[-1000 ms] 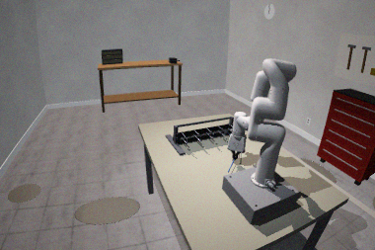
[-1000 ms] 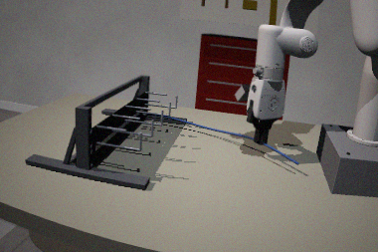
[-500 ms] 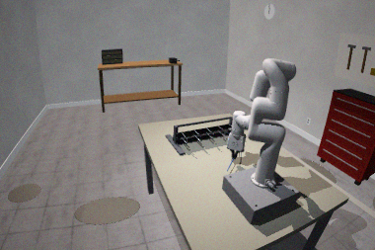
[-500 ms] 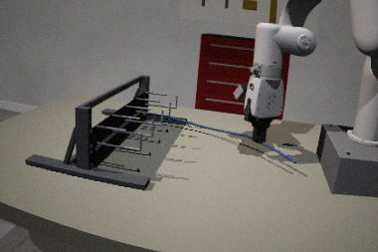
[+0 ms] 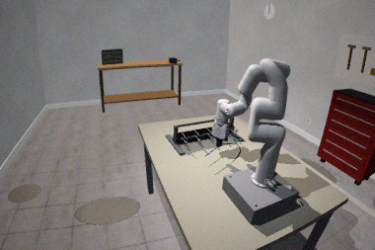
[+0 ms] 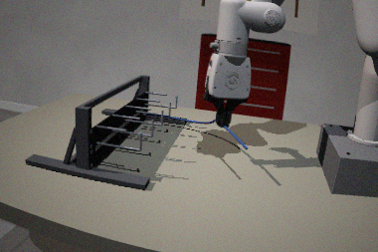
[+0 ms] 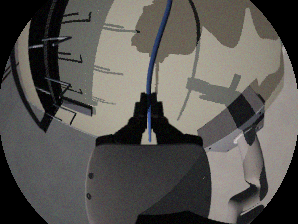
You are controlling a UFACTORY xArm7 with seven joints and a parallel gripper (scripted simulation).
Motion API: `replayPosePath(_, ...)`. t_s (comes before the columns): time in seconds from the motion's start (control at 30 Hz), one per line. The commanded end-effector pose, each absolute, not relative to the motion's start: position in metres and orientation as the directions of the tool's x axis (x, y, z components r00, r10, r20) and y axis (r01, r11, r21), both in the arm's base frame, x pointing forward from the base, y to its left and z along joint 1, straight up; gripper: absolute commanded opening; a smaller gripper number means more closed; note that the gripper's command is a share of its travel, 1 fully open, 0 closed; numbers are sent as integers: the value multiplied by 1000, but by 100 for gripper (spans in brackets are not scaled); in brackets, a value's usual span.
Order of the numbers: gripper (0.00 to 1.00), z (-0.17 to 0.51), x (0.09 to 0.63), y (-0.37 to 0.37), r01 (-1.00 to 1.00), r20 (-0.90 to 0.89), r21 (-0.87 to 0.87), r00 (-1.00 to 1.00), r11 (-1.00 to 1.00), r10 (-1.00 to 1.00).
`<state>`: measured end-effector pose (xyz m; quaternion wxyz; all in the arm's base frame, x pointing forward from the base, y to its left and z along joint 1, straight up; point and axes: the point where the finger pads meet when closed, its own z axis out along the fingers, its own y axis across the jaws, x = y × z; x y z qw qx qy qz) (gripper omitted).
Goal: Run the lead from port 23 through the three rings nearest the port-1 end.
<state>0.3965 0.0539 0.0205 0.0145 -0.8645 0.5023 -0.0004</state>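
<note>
The blue lead [image 6: 239,139] [image 7: 159,45] runs from the far end of the rack [image 6: 87,171] [image 5: 174,144] through the air to my gripper [image 5: 219,143] [image 6: 223,123] [image 7: 149,100]. The gripper is shut on the lead, and a straight free piece slants down past the fingers toward the robot's base. The gripper hangs above the table, in front of the rack's far part. The wire rings [image 6: 140,141] stick out from the rack's front. Around the near, port-1 end rings no blue lead shows. Port plates are too small to read.
The table [image 6: 209,196] [image 5: 189,205] carries the rack and the robot's base block [image 6: 348,176] [image 5: 259,197]. The rack's near foot lies toward the table's edge in the exterior view. Dark shadows of the arm and lead fall on the table top.
</note>
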Motion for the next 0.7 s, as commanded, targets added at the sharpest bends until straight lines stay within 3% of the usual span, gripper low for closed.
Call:
replayPosePath(0.0, 0, 34, 431, 74, -910, -7, -4, 414, -414, -910)
replayPosePath(0.67, 0, 87, 541, 148, -991, -9, -2, 137, -137, -991)
